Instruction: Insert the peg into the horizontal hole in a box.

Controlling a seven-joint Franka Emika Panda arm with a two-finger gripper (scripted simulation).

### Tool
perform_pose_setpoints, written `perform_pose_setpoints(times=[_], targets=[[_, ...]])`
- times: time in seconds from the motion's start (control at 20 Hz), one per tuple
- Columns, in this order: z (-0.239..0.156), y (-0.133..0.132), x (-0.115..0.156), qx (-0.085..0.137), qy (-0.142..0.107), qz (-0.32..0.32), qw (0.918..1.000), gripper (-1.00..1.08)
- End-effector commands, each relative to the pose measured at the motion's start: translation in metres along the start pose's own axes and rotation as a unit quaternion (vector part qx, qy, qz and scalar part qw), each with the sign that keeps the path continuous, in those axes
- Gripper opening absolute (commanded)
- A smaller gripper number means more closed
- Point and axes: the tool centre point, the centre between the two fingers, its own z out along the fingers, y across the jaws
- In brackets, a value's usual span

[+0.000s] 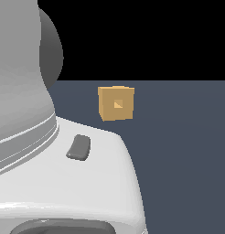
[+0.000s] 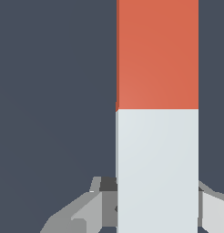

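Exterior view: the box (image 1: 116,103) rests on the dark counter (image 1: 187,151), its front face showing the square hole (image 1: 117,104). The arm's grey housing (image 1: 64,173) fills the view from 6 to 10 o'clock. Wrist view: the hand (image 2: 157,214) is closed on the peg (image 2: 157,113), fingers (image 2: 89,214) flanking its pale section; its red-orange section extends beyond.

Exterior view from behind the arm (image 1: 23,114) toward the box (image 1: 116,103); wrist view close over the peg (image 2: 157,54).
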Motion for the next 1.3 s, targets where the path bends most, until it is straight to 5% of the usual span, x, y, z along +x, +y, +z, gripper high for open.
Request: perform_pose_setpoints(times=[0.0, 0.95, 1.25], targets=[[-0.004, 0.011, 0.02, -0.001, 0.0, -0.006, 1.0, -1.0], [-0.046, 0.124, 0.266, -0.001, -0.001, -0.064, 0.9979, -1.0], [-0.055, 0.148, 0.324, -0.001, -0.001, -0.078, 0.9969, -1.0]])
